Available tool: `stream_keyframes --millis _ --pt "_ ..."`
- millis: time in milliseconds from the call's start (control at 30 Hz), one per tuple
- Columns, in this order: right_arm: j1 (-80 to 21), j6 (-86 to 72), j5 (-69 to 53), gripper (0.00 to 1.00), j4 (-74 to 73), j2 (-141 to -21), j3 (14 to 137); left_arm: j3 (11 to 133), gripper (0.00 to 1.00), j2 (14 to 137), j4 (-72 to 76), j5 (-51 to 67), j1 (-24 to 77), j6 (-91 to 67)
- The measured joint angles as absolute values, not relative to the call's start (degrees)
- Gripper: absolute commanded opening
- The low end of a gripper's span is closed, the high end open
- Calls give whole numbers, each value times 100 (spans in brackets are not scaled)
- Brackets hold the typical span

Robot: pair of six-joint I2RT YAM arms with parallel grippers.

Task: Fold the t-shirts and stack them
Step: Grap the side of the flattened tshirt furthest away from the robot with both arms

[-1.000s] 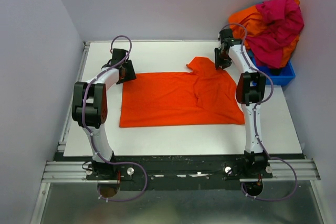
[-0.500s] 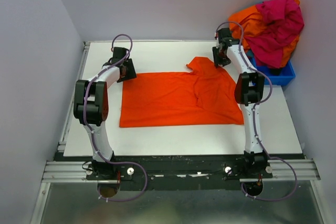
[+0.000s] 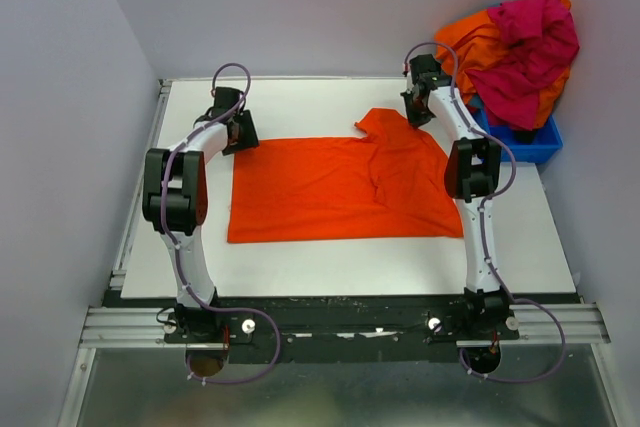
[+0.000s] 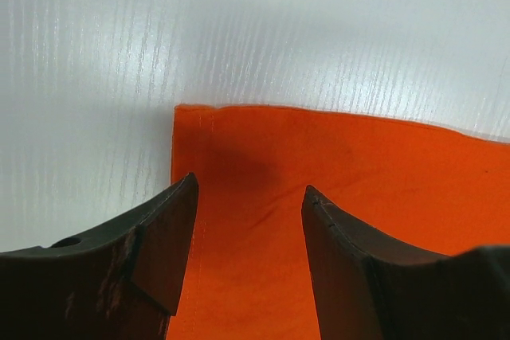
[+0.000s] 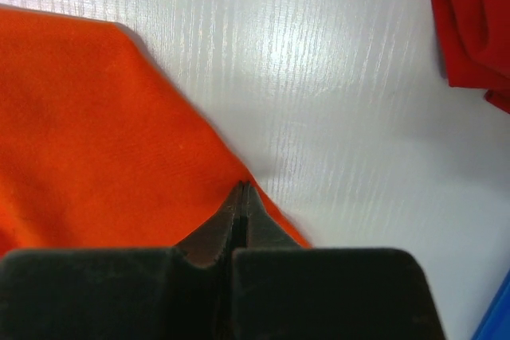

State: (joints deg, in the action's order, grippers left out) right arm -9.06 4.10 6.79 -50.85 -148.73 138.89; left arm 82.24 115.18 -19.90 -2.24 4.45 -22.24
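An orange t-shirt [image 3: 330,182] lies spread flat on the white table [image 3: 300,102], with its right part rumpled and a sleeve pointing to the far side. My left gripper [image 3: 240,135] is open and hovers over the shirt's far left corner; in the left wrist view its jaws [image 4: 249,189] straddle the hem of the shirt [image 4: 335,197] without touching it. My right gripper [image 3: 412,115] is shut at the shirt's far right edge. In the right wrist view its tips [image 5: 241,187] are pressed together just above the edge of the shirt [image 5: 103,133], with no cloth seen between them.
A blue bin [image 3: 535,142] at the back right holds a heap of orange and magenta shirts [image 3: 520,47]. Red cloth [image 5: 478,21] and a bin corner [image 5: 498,320] show in the right wrist view. Grey walls close in the table.
My right gripper has moved a little to the left and has closed at the shirt's edge. My left gripper has crept slightly farther back. The shirt has not moved.
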Motion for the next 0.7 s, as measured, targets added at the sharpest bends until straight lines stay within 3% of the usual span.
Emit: stream_keyframes --millis 333,700 --pt "-904 412 679 1 -4781 -14678 13472 8488 59 11633 -2088 -183 381 -2211" --pt "-904 412 679 1 -4757 -14665 13456 8938 59 12046 -2353 -261 336 -2206"
